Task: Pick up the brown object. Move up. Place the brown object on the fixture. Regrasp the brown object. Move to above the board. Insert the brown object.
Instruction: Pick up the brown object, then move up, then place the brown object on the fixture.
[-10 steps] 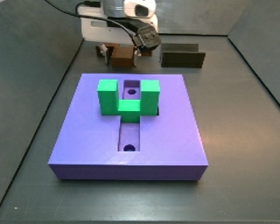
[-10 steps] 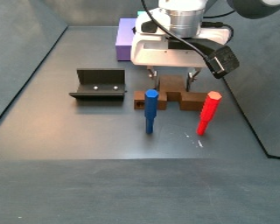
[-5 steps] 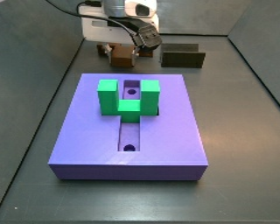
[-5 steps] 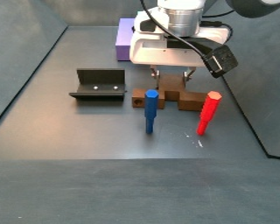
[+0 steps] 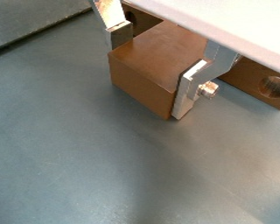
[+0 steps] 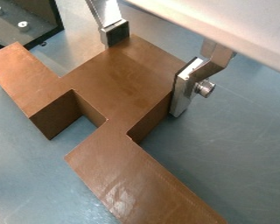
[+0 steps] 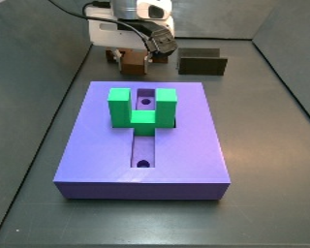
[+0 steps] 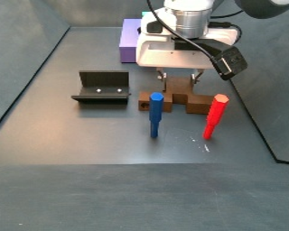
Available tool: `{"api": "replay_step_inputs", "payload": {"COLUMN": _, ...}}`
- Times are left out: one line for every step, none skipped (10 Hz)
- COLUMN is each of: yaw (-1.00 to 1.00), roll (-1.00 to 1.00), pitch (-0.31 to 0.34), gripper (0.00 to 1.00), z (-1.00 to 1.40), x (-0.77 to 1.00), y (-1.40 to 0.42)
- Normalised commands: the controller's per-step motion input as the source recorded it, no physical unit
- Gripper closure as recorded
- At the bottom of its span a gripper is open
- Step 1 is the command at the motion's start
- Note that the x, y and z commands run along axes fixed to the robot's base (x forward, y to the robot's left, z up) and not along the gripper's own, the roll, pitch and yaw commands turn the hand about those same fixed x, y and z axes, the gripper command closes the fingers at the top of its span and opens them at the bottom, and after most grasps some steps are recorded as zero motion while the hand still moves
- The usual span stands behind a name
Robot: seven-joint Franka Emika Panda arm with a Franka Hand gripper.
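Note:
The brown object (image 5: pixel 149 74) is a mid-brown T-shaped block lying flat on the grey floor; it also shows in a wrist view (image 6: pixel 60 96) and in both side views (image 7: pixel 136 68) (image 8: pixel 183 105). My gripper (image 5: pixel 154 63) (image 6: pixel 150 61) is down over its short stem, with one silver finger on each side face, shut on it. In one side view the gripper (image 7: pixel 135 60) (image 8: pixel 179 83) stands low behind the purple board (image 7: pixel 184 155). The dark fixture (image 8: pixel 101 88) (image 7: pixel 203 64) stands apart from the block.
A green U-shaped block (image 7: pixel 142 107) sits on the board over its central slot. An upright blue peg (image 8: pixel 155 113) and a red peg (image 8: pixel 215 117) stand just in front of the brown object. Dark walls bound the floor.
The fingers have closed against the stem of the brown object. The block and arm stay in place.

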Motion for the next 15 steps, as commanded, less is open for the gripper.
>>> {"api": "replay_step_inputs", "payload": {"yaw": 0.0, "roll": 0.0, "pitch": 0.0, "gripper": 1.0, "z": 0.0, "x": 0.0, "y": 0.0}}
{"api": "replay_step_inputs", "payload": {"yaw": 0.0, "roll": 0.0, "pitch": 0.0, "gripper": 1.0, "z": 0.0, "x": 0.0, "y": 0.0}}
{"api": "replay_step_inputs", "payload": {"yaw": 0.0, "roll": 0.0, "pitch": 0.0, "gripper": 1.0, "z": 0.0, "x": 0.0, "y": 0.0}}
{"api": "replay_step_inputs", "payload": {"yaw": 0.0, "roll": 0.0, "pitch": 0.0, "gripper": 1.0, "z": 0.0, "x": 0.0, "y": 0.0}}
{"api": "replay_step_inputs", "payload": {"yaw": 0.0, "roll": 0.0, "pitch": 0.0, "gripper": 1.0, "z": 0.0, "x": 0.0, "y": 0.0}}
{"api": "replay_step_inputs", "payload": {"yaw": 0.0, "roll": 0.0, "pitch": 0.0, "gripper": 1.0, "z": 0.0, "x": 0.0, "y": 0.0}}
{"api": "replay_step_inputs", "payload": {"yaw": 0.0, "roll": 0.0, "pitch": 0.0, "gripper": 1.0, "z": 0.83, "x": 0.0, "y": 0.0}}
{"api": "replay_step_inputs", "payload": {"yaw": -0.03, "roll": 0.0, "pitch": 0.033, "gripper": 1.0, "z": 0.75, "x": 0.04, "y": 0.01}}
{"api": "replay_step_inputs", "payload": {"yaw": -0.04, "roll": 0.02, "pitch": 0.092, "gripper": 1.0, "z": 0.55, "x": 0.01, "y": 0.02}}
{"api": "replay_step_inputs", "payload": {"yaw": -0.02, "roll": 0.04, "pitch": 0.076, "gripper": 1.0, "z": 0.21, "x": 0.03, "y": 0.01}}
{"api": "replay_step_inputs", "payload": {"yaw": 0.0, "roll": 0.0, "pitch": -0.006, "gripper": 1.0, "z": 0.0, "x": 0.0, "y": 0.0}}
{"api": "replay_step_inputs", "payload": {"yaw": 0.0, "roll": -0.09, "pitch": -0.123, "gripper": 1.0, "z": -0.01, "x": 0.0, "y": 0.0}}
{"api": "replay_step_inputs", "payload": {"yaw": 0.0, "roll": -0.65, "pitch": -0.234, "gripper": 1.0, "z": 0.22, "x": 0.04, "y": 0.01}}
{"api": "replay_step_inputs", "payload": {"yaw": 0.0, "roll": -0.98, "pitch": -0.277, "gripper": 1.0, "z": 0.51, "x": 0.15, "y": 0.01}}
{"api": "replay_step_inputs", "payload": {"yaw": -0.01, "roll": -1.0, "pitch": -0.251, "gripper": 1.0, "z": 0.33, "x": 0.32, "y": 0.0}}
